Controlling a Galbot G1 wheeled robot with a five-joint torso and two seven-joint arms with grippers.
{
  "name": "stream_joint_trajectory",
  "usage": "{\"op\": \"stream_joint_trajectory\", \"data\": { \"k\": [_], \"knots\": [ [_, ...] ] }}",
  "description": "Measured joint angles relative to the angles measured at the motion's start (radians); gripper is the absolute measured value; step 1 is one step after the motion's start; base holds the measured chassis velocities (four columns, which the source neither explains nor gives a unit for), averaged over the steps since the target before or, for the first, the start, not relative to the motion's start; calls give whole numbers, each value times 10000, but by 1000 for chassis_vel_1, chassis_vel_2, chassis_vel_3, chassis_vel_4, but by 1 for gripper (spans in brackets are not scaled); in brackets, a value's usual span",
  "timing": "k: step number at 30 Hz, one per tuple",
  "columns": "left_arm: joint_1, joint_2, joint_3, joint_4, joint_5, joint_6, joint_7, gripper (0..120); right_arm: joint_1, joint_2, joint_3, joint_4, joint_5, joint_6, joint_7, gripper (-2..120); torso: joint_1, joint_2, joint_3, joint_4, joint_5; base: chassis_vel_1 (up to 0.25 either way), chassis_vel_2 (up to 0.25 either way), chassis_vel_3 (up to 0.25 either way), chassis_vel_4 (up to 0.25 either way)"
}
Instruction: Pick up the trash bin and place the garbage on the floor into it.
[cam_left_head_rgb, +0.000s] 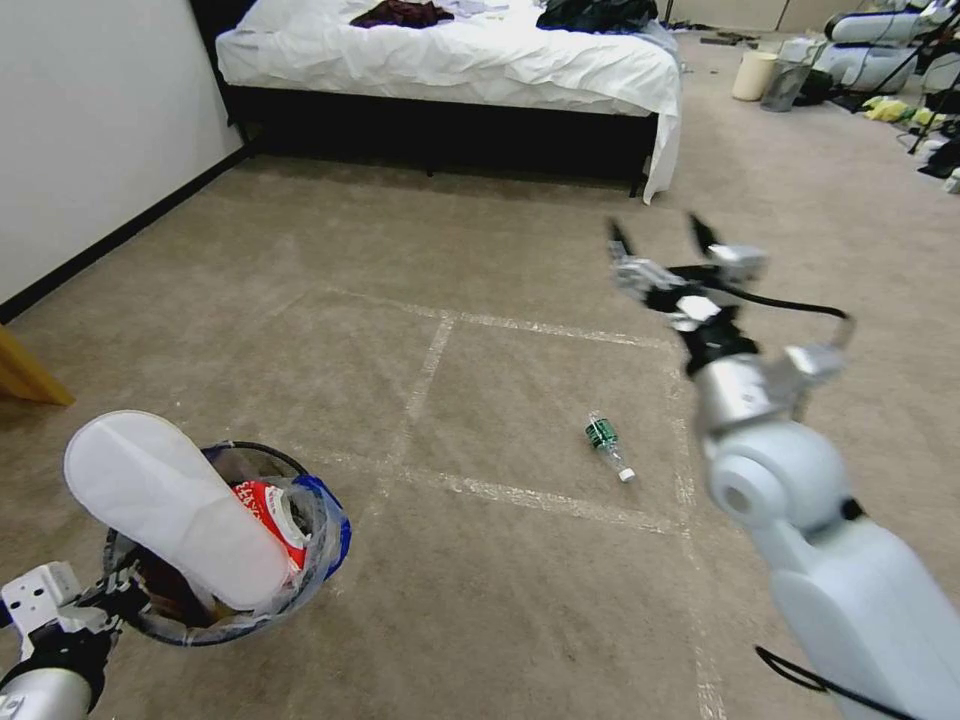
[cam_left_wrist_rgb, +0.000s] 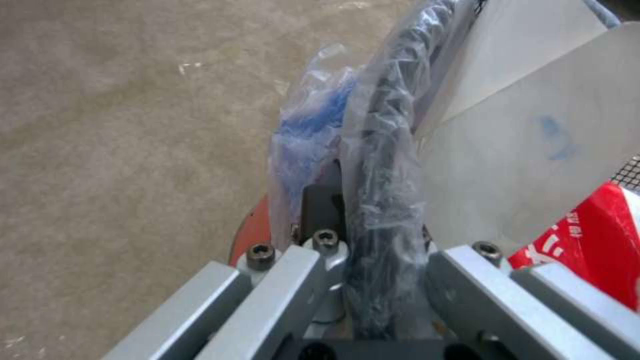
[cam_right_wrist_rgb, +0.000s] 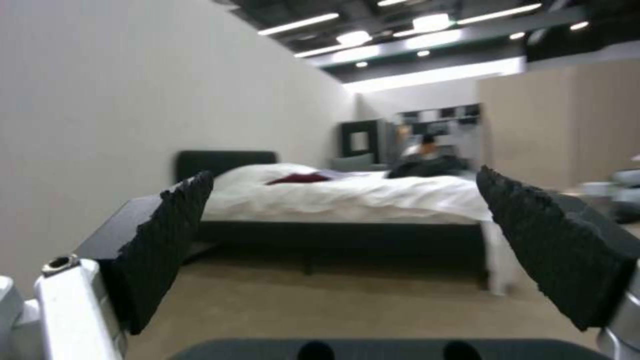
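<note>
1 bin, held at the robot's left: the left gripper (cam_left_head_rgb: 118, 590) is clamped on the rim of the trash bin (cam_left_head_rgb: 325, 530), its fingers (cam_left_wrist_rgb: 320, 210) pinching the bag-covered edge — the left wrist view shows the dark rim and crinkled clear plastic bag (cam_left_wrist_rgb: 313, 115) squeezed between them. A flat white sole (cam_left_head_rgb: 170, 505) sticks up out of the bin, leaning over a red wrapper (cam_left_head_rgb: 270, 510). Further right, 1 small green-labelled bottle (cam_left_head_rgb: 608, 445) lies on its side on the carpet (cam_left_head_rgb: 480, 250) inside the taped square, well apart from the bin. At the right, the right gripper (cam_left_head_rgb: 660, 235) is raised above the floor beyond the bottle — its 2 black pads (cam_right_wrist_rgb: 167, 240) spread wide, holding nothing, pointed toward the bed (cam_left_head_rgb: 450, 55).
</note>
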Motion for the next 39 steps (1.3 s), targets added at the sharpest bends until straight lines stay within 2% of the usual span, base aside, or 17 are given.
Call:
{"op": "stream_joint_trajectory", "data": {
  "k": [3, 15, 27, 39],
  "knots": [
    [1, -7, 58, -3, 91, -5, 52, 1, -937, 101, 580, 258, -211, 158, 137, 100, 0, 0, 0, 0, -2, -59, -61, -62, -61],
    [21, 8, 79, -60, 93, -18, 81, 1, -2379, 872, 879, 574, -815, 955, 133, 100, 0, 0, 0, 0, -3, -88, -81, -85, -95],
    [41, 46, 89, -53, 116, -111, 113, 1, -2875, 1406, 818, 487, -1265, 1511, 67, 100, 1, 0, 1, -4, -3, -114, -114, -114, -127],
    [60, 66, 76, -26, 120, -137, 114, 1, -3061, 1622, 742, 192, -1590, 1839, -275, 100, 1, 0, 1, 1, -4, -10, -15, -15, -17]
  ]
}}
